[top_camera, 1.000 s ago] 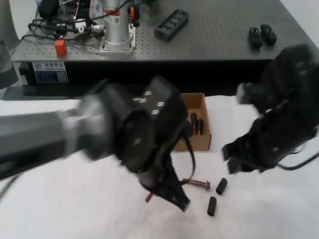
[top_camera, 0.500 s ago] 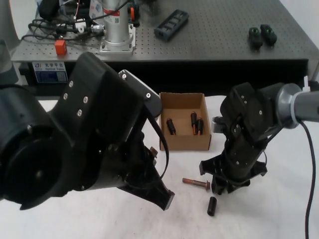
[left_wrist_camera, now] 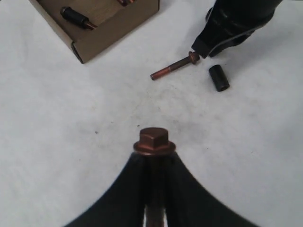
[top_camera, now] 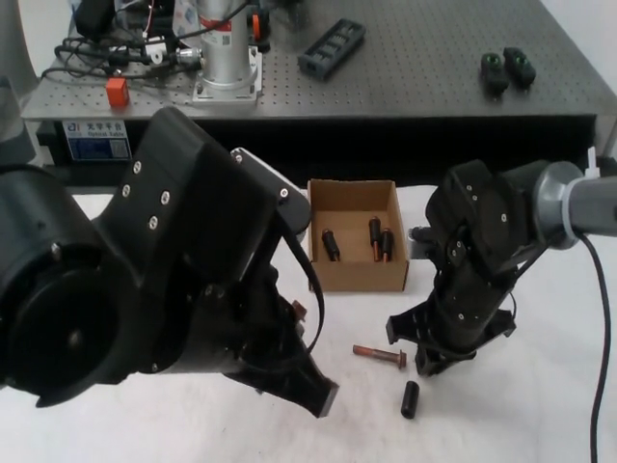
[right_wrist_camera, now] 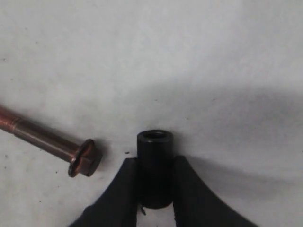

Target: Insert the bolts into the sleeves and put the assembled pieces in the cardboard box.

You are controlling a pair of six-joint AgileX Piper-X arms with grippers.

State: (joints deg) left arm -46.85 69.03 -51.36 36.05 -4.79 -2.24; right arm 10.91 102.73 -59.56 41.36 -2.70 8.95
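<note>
Both arms barely shifted; left tool (left_wrist_camera: 154, 157) clamps bolt (left_wrist_camera: 154, 141), right tool (right_wrist_camera: 155, 166) clamps sleeve (right_wrist_camera: 155, 144) beside loose bolt (right_wrist_camera: 47, 141).

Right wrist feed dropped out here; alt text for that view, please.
The right gripper is shut on a black sleeve, open bore pointing outward. A copper bolt lies on the white cloth beside it, head nearest the sleeve, not touching.

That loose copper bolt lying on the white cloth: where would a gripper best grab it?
Mid-shank, from straight above, closing across the bolt crosswise: it lies flat on the white cloth, and its flanged head is crowded by the right gripper.
</note>
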